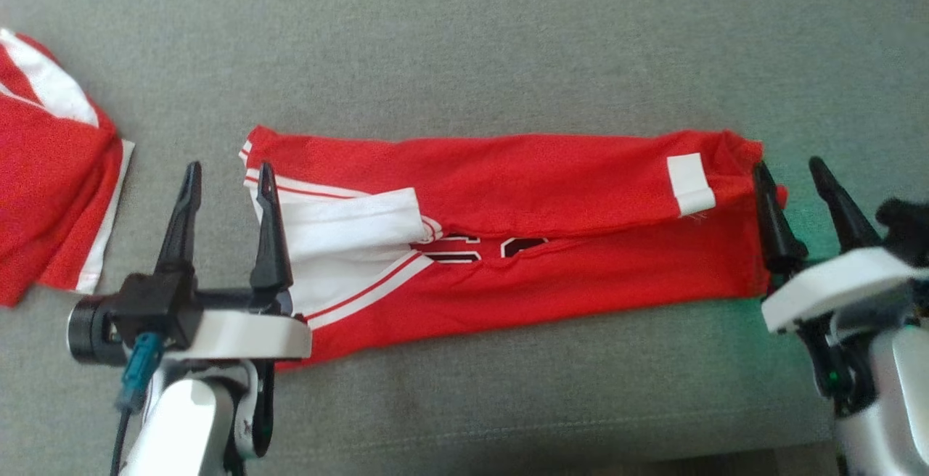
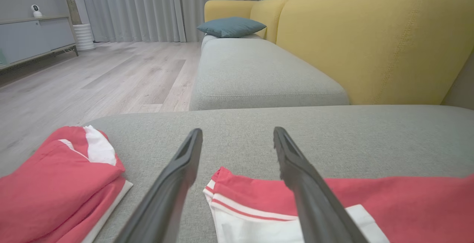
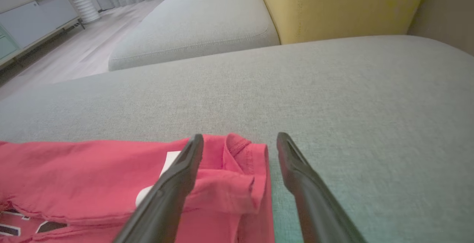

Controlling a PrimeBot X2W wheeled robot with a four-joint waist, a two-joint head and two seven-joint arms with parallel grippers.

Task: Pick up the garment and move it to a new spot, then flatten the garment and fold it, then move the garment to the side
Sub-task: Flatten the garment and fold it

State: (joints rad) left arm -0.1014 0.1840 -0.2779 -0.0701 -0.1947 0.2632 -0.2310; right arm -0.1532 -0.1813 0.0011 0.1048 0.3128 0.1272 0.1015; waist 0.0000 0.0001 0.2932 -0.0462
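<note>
The garment (image 1: 508,244) is a red jersey with white trim, folded into a long band across the grey cushion (image 1: 464,40). My left gripper (image 1: 227,175) stands open over the band's left end, one finger above the white trim (image 2: 259,224), the other over bare cushion. At the band's right end my right gripper (image 1: 790,171) is open too, straddling the edge of the red cloth (image 3: 229,183). Nothing is held between either pair of fingers.
A second red and white garment (image 1: 51,171) lies bunched at the cushion's far left (image 2: 55,183). Beyond it are a grey sofa seat (image 2: 255,69), a yellow backrest (image 2: 370,39), a blue pillow (image 2: 231,26) and wooden floor (image 2: 92,76).
</note>
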